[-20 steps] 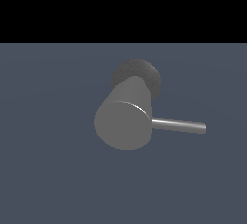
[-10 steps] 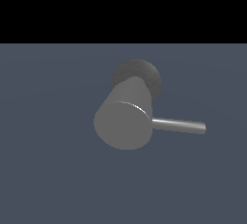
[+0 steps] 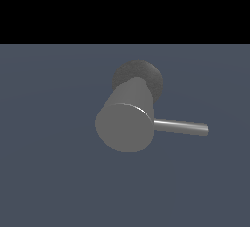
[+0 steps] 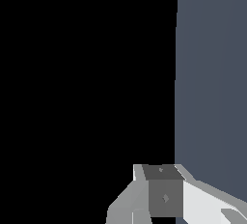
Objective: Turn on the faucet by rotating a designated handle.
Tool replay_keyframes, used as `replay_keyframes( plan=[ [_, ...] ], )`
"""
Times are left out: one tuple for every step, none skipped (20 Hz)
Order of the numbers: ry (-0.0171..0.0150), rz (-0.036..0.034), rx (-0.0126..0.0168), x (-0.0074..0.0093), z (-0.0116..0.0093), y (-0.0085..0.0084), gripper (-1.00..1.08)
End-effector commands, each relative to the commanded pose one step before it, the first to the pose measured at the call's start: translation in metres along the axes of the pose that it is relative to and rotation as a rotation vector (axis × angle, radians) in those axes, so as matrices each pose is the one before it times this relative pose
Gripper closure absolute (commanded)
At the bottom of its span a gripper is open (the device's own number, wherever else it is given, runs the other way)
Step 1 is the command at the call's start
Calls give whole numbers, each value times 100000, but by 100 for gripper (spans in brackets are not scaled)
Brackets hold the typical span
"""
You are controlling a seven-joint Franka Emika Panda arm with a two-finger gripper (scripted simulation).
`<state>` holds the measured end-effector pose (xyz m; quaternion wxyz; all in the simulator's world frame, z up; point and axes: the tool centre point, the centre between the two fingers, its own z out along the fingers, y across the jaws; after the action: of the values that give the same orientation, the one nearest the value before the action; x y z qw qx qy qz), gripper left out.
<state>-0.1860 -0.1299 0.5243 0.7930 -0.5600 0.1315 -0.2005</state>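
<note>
- The thick matte grey cylindrical faucet stood on its darker speckled round base on the flat blue-grey counter, near the middle of the exterior view.
- Its thin shiny grey metal rod handle stuck out sideways toward the exterior view's right, lying roughly level.
- The white claw showed only in the wrist view, beside the blue-grey surface; how far apart its jaws stood could not be told, and nothing was visibly in its hold.
- The claw was absent from the exterior view, so it seemed well apart from the faucet.
- To do the approach well, it should probably aim for the rod's free end, where a push turns it most easily, and avoid bumping the cylinder body.
</note>
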Motion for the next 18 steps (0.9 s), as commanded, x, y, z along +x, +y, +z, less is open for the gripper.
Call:
replay_keyframes(
  plan=[
    [4132,2917,6194,967,-1026,466,108],
    [1394,1019,1988,337,-345,158,108],
    [1306,993,1843,316,-319,162,108],
    [1225,957,1705,297,-296,162,108],
    [1173,847,1554,289,-288,130,108],
    [1136,704,1408,289,-287,82,108],
    [1025,669,1267,260,-256,87,108],
    [831,719,1106,200,-193,138,108],
    [634,767,944,139,-131,189,108],
    [520,725,812,107,-100,192,108],
    [471,581,689,103,-96,145,108],
    [438,393,564,106,-100,78,108],
    [443,228,486,118,-112,13,108],
    [457,63,420,134,-128,-54,108],
    [475,-99,360,151,-145,-120,108],
    [498,-250,312,169,-162,-184,108],
    [521,-372,277,185,-177,-236,108],
    [575,-506,263,210,-202,-299,108]
  ],
)
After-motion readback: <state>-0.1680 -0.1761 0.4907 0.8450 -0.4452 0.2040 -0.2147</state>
